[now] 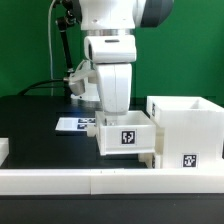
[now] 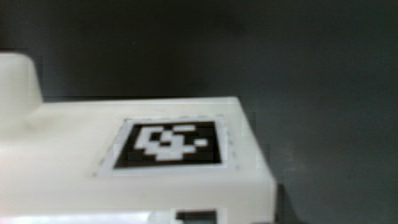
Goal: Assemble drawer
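A small white open-topped tray [image 1: 126, 136] with a black-and-white tag on its front hangs just above the table, right against the tall boxy shell [image 1: 186, 128] on the exterior view's right. My gripper [image 1: 113, 117] reaches straight down into the tray and is shut on its wall; the fingertips are hidden by the tray. In the wrist view the tray's tagged face [image 2: 169, 143] takes up the lower left, blurred and very close. The second tray cannot be made out for sure.
A long low white rail [image 1: 100, 181] runs along the front. The marker board [image 1: 74, 124] lies flat on the black table behind the tray. A white piece [image 1: 3, 150] shows at the exterior view's left edge. A green wall stands behind.
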Controlling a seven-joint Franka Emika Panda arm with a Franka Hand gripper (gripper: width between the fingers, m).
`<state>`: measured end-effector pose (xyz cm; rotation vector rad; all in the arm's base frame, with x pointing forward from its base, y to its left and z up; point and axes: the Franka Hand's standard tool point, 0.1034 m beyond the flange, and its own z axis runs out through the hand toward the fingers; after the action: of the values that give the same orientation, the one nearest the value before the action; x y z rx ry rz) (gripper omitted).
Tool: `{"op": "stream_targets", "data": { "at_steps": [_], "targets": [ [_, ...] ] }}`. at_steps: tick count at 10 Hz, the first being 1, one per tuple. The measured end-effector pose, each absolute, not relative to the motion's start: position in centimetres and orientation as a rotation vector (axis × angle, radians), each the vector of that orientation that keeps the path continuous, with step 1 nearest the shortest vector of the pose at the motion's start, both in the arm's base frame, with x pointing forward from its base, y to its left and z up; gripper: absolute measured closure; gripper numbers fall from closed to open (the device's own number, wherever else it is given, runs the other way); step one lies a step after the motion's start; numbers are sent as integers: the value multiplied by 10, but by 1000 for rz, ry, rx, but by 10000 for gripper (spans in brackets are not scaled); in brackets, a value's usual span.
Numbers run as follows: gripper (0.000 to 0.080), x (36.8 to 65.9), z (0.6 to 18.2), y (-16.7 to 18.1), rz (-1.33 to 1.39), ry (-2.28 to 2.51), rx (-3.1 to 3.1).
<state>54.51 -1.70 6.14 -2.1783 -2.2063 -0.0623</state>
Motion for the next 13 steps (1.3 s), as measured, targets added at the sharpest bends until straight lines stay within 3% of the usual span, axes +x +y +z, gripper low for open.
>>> {"op": "stream_targets", "data": {
  "at_steps": [13],
  "targets": [
    [755, 544, 55, -7, -56, -2167, -2198]
  ]
}}
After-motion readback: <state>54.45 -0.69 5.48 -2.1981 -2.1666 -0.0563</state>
